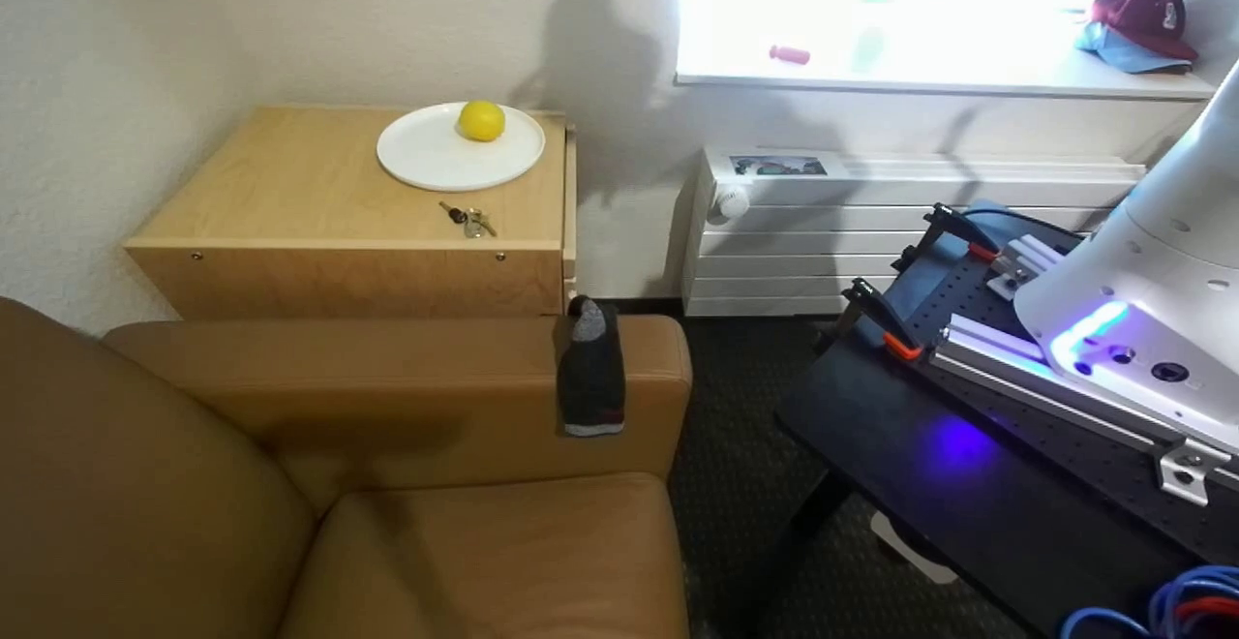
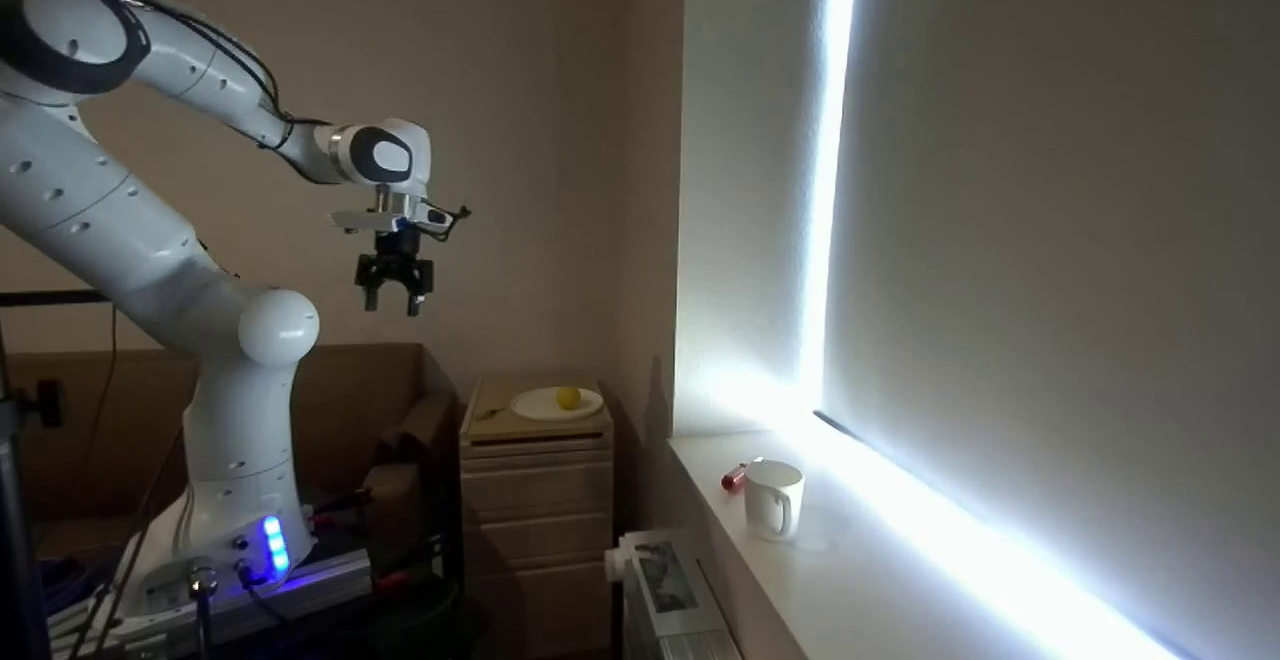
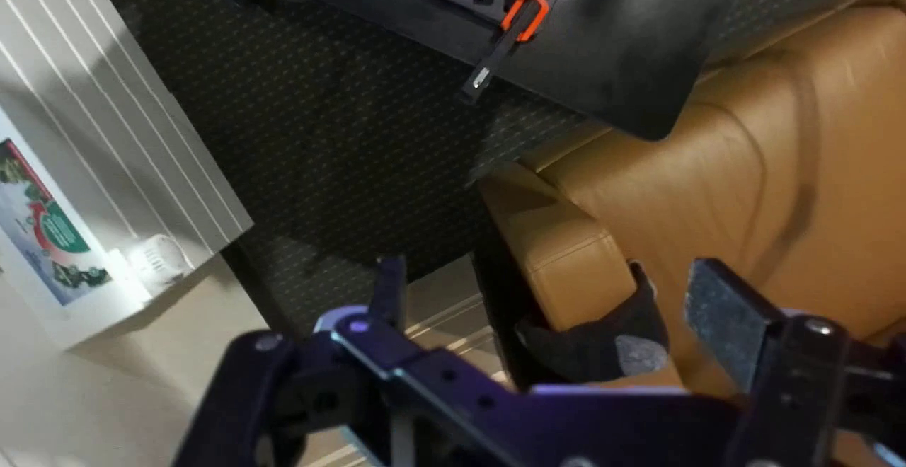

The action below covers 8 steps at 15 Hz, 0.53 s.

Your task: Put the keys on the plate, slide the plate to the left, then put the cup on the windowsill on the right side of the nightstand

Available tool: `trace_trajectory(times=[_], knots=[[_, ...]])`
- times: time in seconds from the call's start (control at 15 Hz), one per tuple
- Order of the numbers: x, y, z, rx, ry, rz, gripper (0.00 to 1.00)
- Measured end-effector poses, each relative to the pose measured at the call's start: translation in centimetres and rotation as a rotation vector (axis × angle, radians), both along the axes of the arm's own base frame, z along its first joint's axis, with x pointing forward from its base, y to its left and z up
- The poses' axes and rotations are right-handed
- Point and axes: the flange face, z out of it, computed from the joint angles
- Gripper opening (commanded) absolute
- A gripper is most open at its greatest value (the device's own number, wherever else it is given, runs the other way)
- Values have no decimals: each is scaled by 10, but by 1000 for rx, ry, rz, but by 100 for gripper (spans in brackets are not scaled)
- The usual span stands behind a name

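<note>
- Beside the brown sofa (image 1: 484, 552) I see the tan wooden nightstand (image 1: 281, 184); on the bright windowsill (image 2: 850, 580) stands a white cup (image 2: 762, 502).
- Small, part dark and part metallic, the keys (image 1: 471, 221) lie on the nightstand, just beside the white plate (image 1: 421, 150) and its yellow fruit (image 1: 482, 121).
- Fingers spread, the gripper (image 2: 392, 303) hangs in mid-air, higher than the keys and well apart.

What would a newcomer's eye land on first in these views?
Likely the yellow lemon on the white plate, atop the wooden nightstand. Next, the white mug on the windowsill, near the strip of window glare, and the open gripper hanging in midair.
</note>
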Motion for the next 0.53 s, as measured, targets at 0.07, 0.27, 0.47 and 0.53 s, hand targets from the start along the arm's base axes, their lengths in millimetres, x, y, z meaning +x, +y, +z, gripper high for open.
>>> trace_trajectory(times=[0.07, 0.27, 0.47, 0.53], knots=[[-10, 28, -4, -18, -1, 64, 100], [-23, 63, -8, -45, 0, 143, 100], [-19, 61, -9, -41, 9, 135, 100], [-18, 61, -14, -41, 15, 134, 100]])
